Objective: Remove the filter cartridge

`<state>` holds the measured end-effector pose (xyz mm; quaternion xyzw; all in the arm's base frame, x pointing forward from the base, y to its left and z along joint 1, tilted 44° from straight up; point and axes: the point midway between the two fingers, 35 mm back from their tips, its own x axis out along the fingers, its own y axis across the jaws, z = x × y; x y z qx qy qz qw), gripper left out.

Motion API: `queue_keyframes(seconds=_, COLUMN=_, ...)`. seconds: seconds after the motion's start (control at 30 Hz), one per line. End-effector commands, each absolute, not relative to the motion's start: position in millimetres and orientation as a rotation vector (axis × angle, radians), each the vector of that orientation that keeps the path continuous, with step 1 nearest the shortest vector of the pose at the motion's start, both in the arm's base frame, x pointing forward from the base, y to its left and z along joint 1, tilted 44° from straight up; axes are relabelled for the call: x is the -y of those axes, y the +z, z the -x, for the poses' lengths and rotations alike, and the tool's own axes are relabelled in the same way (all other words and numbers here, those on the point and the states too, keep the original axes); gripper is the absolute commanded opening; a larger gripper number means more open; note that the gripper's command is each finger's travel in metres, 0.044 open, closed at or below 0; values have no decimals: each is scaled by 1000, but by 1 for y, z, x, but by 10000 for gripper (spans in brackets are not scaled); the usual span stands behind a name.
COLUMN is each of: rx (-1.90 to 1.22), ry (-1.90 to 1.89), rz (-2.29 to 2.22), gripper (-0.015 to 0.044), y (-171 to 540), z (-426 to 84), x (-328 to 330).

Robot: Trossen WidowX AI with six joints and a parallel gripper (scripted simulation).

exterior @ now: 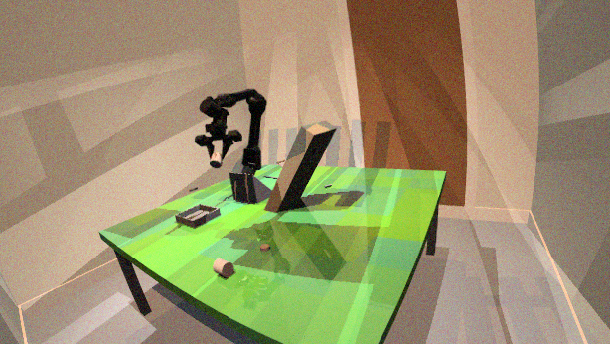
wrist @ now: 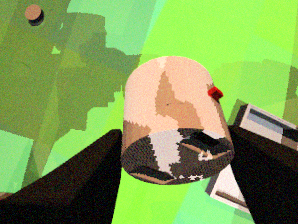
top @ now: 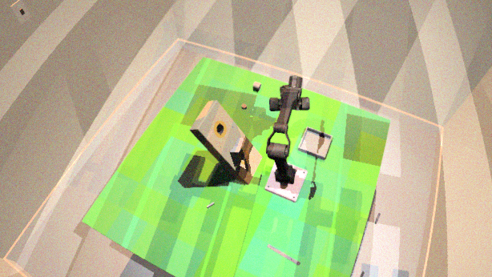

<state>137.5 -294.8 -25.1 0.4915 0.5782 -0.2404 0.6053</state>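
Note:
The round filter cartridge [exterior: 215, 160] [wrist: 167, 95] is a pale tan cylinder with two dark slots on its face and a small red tab on its side. My gripper [exterior: 217, 153] [wrist: 174, 136] is shut on it, one finger on each side, and holds it high above the table; the slotted face is turned toward the wrist camera. From overhead the arm hides the fingertips. The slanted service panel [top: 205, 125] [exterior: 309, 166] shows a dark open hole with a yellow ring. The shallow tray [top: 314, 155] [exterior: 187, 222] [wrist: 272, 116] stands beside the arm's base, partly behind a finger in the wrist view.
A loose tan cylinder [top: 256, 86] [exterior: 224, 268] and a small disc [top: 243, 106] [exterior: 265, 247] [wrist: 33, 13] lie on the green table beyond the panel. A short pale rod [top: 210, 205] and a longer grey bar [top: 284, 254] lie on the other side, near the base and panel.

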Motion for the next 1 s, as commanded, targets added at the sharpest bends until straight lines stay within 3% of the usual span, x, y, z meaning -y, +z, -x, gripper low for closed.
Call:
queue_keyframes(seconds=0.0, rx=-1343, ry=-610, rz=-1153, gripper=0, y=-34, z=-126, x=297)
queue_keyframes(seconds=0.73, rx=-1411, ry=-1170, rz=-1339, gripper=0, y=-136, z=21, x=246)
queue_keyframes(seconds=0.97, rx=-1420, ry=-1258, rz=-1370, gripper=0, y=-146, z=40, x=229)
